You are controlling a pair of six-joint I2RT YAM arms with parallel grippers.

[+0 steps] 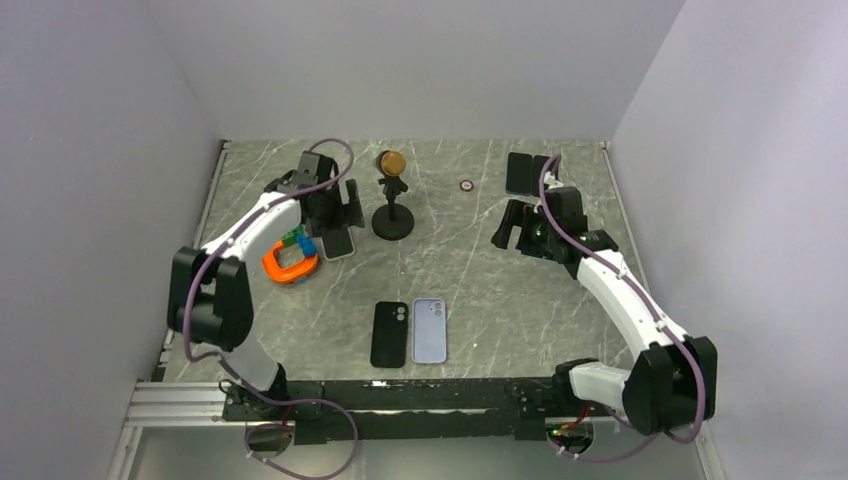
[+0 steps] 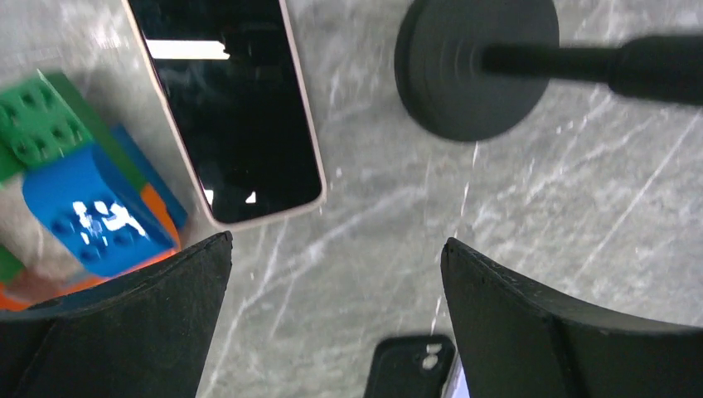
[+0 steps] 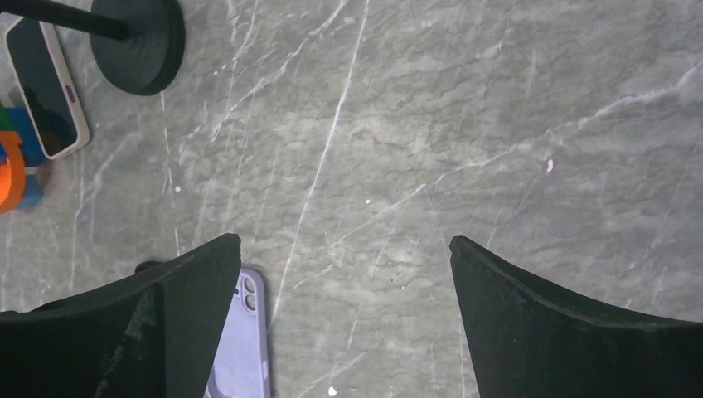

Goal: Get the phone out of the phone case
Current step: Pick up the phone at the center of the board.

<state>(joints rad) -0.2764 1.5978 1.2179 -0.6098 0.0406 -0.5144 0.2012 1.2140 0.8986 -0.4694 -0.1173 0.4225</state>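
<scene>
The lavender phone [image 1: 430,331] case lay open side up at about 6 o'clock on the table [image 1: 480,290], close to the near edge. The black phone case [image 1: 389,334] lay just beside it at its 9 o'clock, parallel, with a thin gap between them. Neither gripper touched them.

The left gripper [image 2: 336,245] hung at 10 o'clock, jaws spread wide with nothing between them. A cream-edged phone [image 2: 232,108] lay screen-up just below it. That phone was crowded at its 9 o'clock by an orange ring [image 1: 290,266] and blue and green blocks [image 2: 91,199], and a black stand [image 1: 392,224] stood at its 3 o'clock.

The right gripper [image 3: 345,242] hung at 2 o'clock, jaws equally wide and empty, over bare marble. Two dark slabs [image 1: 525,173] lay by the far edge at its 12 o'clock. Bare marble stretched from both grippers down to the two phone cases.
</scene>
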